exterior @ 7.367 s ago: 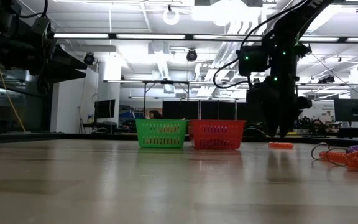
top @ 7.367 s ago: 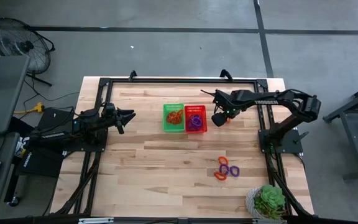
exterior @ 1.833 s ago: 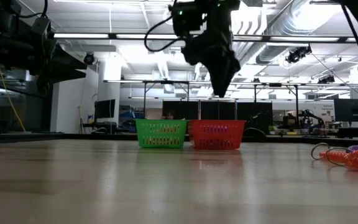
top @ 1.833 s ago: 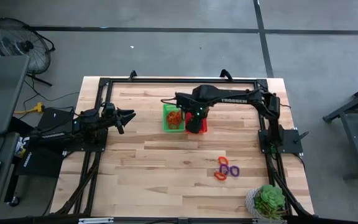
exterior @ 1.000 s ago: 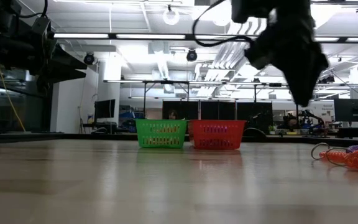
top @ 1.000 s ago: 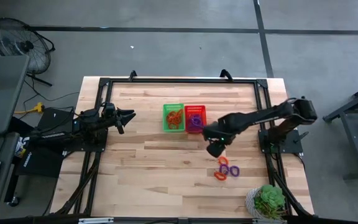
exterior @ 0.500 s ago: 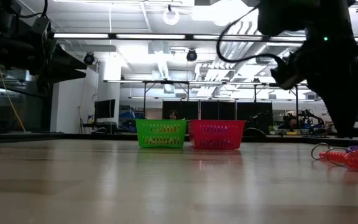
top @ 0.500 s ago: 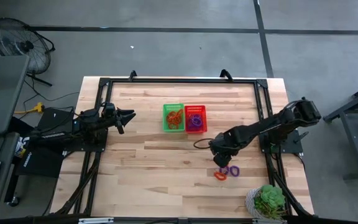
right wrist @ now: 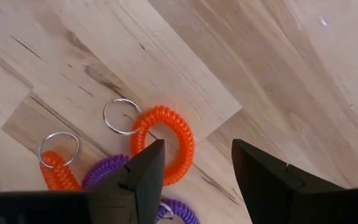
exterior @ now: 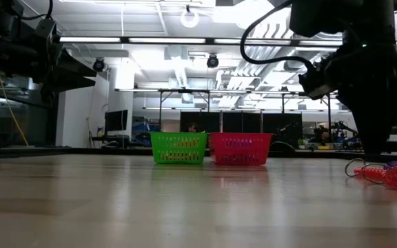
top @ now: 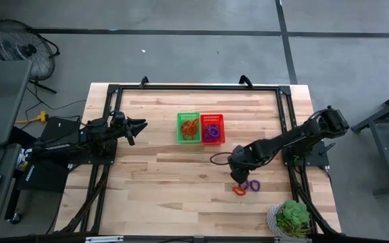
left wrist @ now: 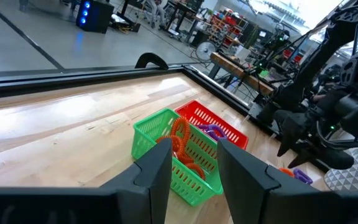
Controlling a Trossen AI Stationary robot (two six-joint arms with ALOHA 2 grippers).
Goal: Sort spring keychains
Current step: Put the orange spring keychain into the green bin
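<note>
Several spring keychains, orange and purple, lie flat in a small cluster (top: 246, 183) on the wooden table near its right front. My right gripper (top: 238, 177) points down just above them, open. In its wrist view its fingers (right wrist: 194, 165) stand on either side of one orange keychain (right wrist: 166, 144), apart from it. A second orange loop (right wrist: 58, 169) and a purple one (right wrist: 104, 171) lie beside it. The green basket (top: 188, 127) holds orange keychains and the red basket (top: 212, 128) holds purple ones. My left gripper (top: 140, 125) waits open at the table's left.
A potted plant (top: 290, 219) stands at the near right corner, close to the loose keychains. Black frame rails (top: 194, 87) run along the table's far, left and right sides. Bare wood lies between the baskets and the near edge.
My right gripper has gone from beside the red basket toward the table's near edge, and now hangs low over the loose keychains. The orange keychain that lay right of the red basket is gone from there; the other keychains and the baskets have stayed where they were.
</note>
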